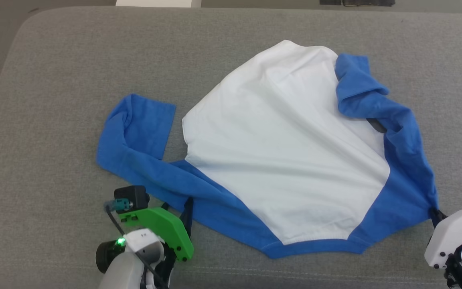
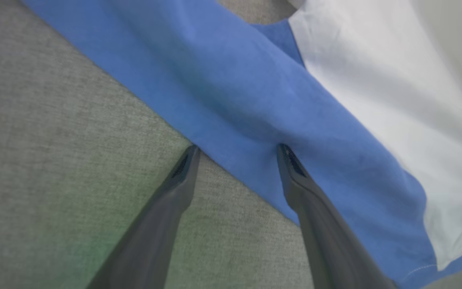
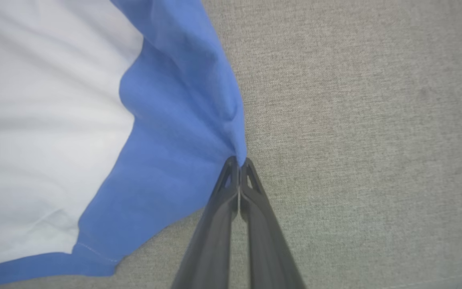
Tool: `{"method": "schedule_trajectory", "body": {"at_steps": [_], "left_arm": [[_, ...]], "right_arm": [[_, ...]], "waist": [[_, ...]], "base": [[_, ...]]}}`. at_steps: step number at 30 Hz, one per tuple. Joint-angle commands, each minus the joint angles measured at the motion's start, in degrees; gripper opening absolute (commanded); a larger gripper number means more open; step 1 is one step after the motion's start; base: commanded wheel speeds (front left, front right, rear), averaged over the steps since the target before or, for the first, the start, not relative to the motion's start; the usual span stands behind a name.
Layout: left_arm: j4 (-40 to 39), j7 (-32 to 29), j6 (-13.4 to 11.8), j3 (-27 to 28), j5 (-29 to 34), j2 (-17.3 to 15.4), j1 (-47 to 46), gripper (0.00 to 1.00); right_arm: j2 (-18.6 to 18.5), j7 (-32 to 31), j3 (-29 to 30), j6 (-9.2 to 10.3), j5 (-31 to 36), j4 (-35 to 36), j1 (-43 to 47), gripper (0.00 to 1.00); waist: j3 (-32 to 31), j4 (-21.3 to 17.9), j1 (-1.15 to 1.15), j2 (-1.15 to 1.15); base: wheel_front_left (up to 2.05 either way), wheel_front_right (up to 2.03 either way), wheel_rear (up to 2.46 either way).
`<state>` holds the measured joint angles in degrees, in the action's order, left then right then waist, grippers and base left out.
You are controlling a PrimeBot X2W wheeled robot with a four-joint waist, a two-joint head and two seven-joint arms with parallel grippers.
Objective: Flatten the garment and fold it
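Note:
The garment (image 1: 279, 140) lies spread on a grey cushion, its white body in the middle and blue sleeves bunched at the left and right. My left gripper (image 1: 177, 206) is open at the garment's near left blue edge. In the left wrist view the left gripper (image 2: 238, 150) straddles that edge, one finger (image 2: 175, 188) on the cushion and the other over the blue cloth (image 2: 223, 92). My right gripper (image 1: 435, 213) is shut on the blue corner at the near right. The right wrist view shows the right gripper (image 3: 238, 161) pinching the blue fabric (image 3: 183, 152), which puckers toward the tips.
The grey cushion (image 1: 54, 100) extends well beyond the garment on all sides, with a rounded far left corner and a seam (image 1: 295, 271) along the near side. A white object (image 1: 159, 3) and a dark object (image 1: 355, 2) sit beyond the far edge.

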<state>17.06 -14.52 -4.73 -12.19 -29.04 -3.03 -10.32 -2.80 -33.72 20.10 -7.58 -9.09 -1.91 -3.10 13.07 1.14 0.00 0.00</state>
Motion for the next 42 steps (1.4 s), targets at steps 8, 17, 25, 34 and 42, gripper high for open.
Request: {"method": "schedule_trajectory", "body": {"at_steps": [8, 17, 25, 34, 42], "left_arm": [[2.9, -9.5, -0.8, -2.9, -1.0, -0.6, 0.9, 0.00], [-3.9, -2.6, -0.3, -0.3, -1.1, -2.4, 2.8, 0.00], [-22.8, -2.2, 4.7, 4.1, -8.3, -4.8, 3.0, 0.00], [-33.1, -11.3, 5.0, 8.7, -12.2, -11.4, -12.3, 0.00], [-24.9, -12.8, 1.2, 12.3, -11.6, -12.8, -36.0, 0.00]], "right_arm": [[-0.1, 0.9, -1.1, 0.09, -1.3, -0.6, -0.4, 0.00], [-0.1, 1.3, -2.0, 0.09, -1.8, 0.6, 0.1, 0.00], [-0.1, -1.9, -4.0, 0.09, -0.2, 12.5, 0.6, 0.00], [-9.6, -11.3, -12.4, 0.09, 1.2, 21.8, -14.5, 0.00], [-15.1, -14.8, -19.1, 0.09, -1.0, 11.4, -42.9, 0.00]], "waist": [[0.8, -1.2, 0.00, 0.00], [-1.0, -0.9, 0.00, 0.00], [-3.9, -0.2, 0.00, 0.00], [-1.2, -1.6, 0.00, 0.00], [9.9, -4.2, 0.00, 0.00]], "base": [[0.00, 0.00, 0.00], [0.00, 0.00, 0.00], [0.00, 0.00, 0.00], [0.00, 0.00, 0.00], [0.00, 0.00, 0.00]]}}
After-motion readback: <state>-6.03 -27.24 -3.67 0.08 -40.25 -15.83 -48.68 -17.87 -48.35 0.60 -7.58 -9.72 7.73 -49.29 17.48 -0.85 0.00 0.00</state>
